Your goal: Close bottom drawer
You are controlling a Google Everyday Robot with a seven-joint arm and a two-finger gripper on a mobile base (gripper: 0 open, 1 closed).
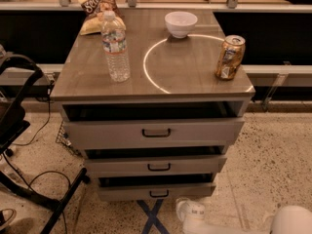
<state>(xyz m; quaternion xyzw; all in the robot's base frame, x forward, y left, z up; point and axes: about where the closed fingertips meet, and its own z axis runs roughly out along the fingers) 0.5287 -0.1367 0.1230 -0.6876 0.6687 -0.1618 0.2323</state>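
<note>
— Hovering low over the speckled floor, my white gripper (189, 210) sits just below and a little right of the lowest drawer front. It is at the end of my pale arm (243, 224), which reaches in from the lower right.

— Spread or pressed together?

— I cannot tell. It holds nothing that I can see, and I cannot say whether it touches the lower edge of that front.

— And the thing itself?

— The bottom drawer (156, 191), the shortest pale grey front in the cabinet, stands out a little, with a dark gap above it. It sits under the middle grey drawer (156, 165) and the tall grey top drawer (153, 131), and both of those are ajar too.

— How will it handle?

— I judge it rigid, fairly light, not fragile, and likely to run straight back under a steady push. There is no need to grip the small black bar handle (159, 194). I would press flat on the front close beside the handle, near the middle, because a push from the right corner might skew it.

— Anything to mind?

— A clear plastic water bottle (115, 45) and a gold drink can (230, 57) stand on the brown top, so a slam could shake them.
</note>
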